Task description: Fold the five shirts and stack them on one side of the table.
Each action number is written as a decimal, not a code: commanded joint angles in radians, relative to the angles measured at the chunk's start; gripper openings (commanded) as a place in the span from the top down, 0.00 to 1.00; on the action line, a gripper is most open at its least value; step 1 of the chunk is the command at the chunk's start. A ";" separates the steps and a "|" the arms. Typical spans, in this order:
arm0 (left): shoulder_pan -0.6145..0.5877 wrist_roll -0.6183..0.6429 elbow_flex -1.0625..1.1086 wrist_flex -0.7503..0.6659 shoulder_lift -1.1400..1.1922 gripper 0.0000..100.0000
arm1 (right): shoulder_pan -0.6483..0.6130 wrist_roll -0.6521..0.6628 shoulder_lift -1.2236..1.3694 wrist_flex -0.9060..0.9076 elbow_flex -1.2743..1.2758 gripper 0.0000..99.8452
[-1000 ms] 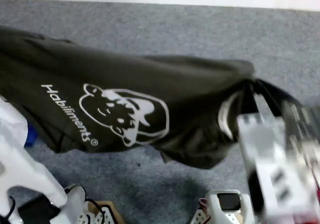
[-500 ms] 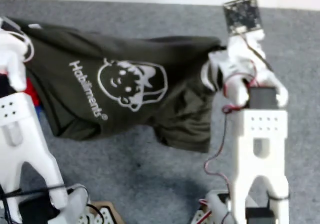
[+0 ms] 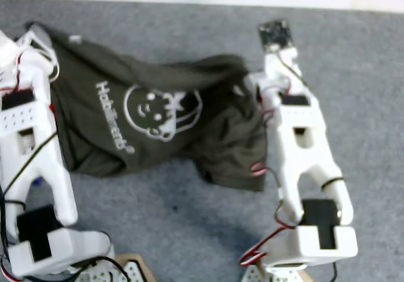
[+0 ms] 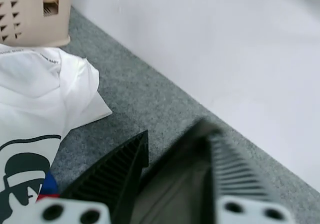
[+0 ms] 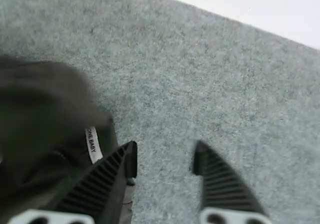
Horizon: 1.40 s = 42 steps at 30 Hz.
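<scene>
A dark olive shirt [image 3: 158, 118] with a white cartoon print lies spread and rumpled on the grey table between the two arms. My left gripper [image 3: 33, 36] is at the shirt's far left corner. In the left wrist view, dark cloth [image 4: 172, 189] fills the gap between the fingers of the left gripper [image 4: 176, 139], which is opening. My right gripper [image 3: 254, 85] sits at the shirt's right edge. In the right wrist view the right gripper [image 5: 165, 151] is open over bare grey surface. The shirt [image 5: 45, 108] and its white label [image 5: 91, 144] lie just beside one finger.
A white printed shirt [image 4: 35, 93] lies on the table past the left gripper, next to a beige slotted basket [image 4: 30, 8] against the white wall. Both arm bases stand at the front edge. Bare grey surface [image 3: 360, 61] extends to the right of the right arm.
The shirt was held up close to the high camera; it has come down onto the table. The right gripper has let go of its edge.
</scene>
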 commanded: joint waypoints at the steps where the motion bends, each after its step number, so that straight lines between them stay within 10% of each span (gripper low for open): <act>1: -0.010 -0.009 -0.168 0.084 0.012 0.73 | 0.008 0.018 -0.027 0.097 -0.133 0.78; 11: -0.054 -0.015 -0.389 0.726 -0.159 0.82 | -0.061 0.094 -0.498 0.424 0.008 0.78; 25: -0.160 -0.149 -0.398 0.732 0.021 0.82 | -0.082 0.215 -1.376 0.895 0.397 0.78; 33: -0.111 -0.288 -0.400 0.718 0.021 0.64 | -0.082 0.210 -1.425 1.032 0.392 0.78; 42: -0.122 -0.390 -0.398 0.681 0.013 0.69 | -0.079 0.209 -1.425 1.030 0.397 0.78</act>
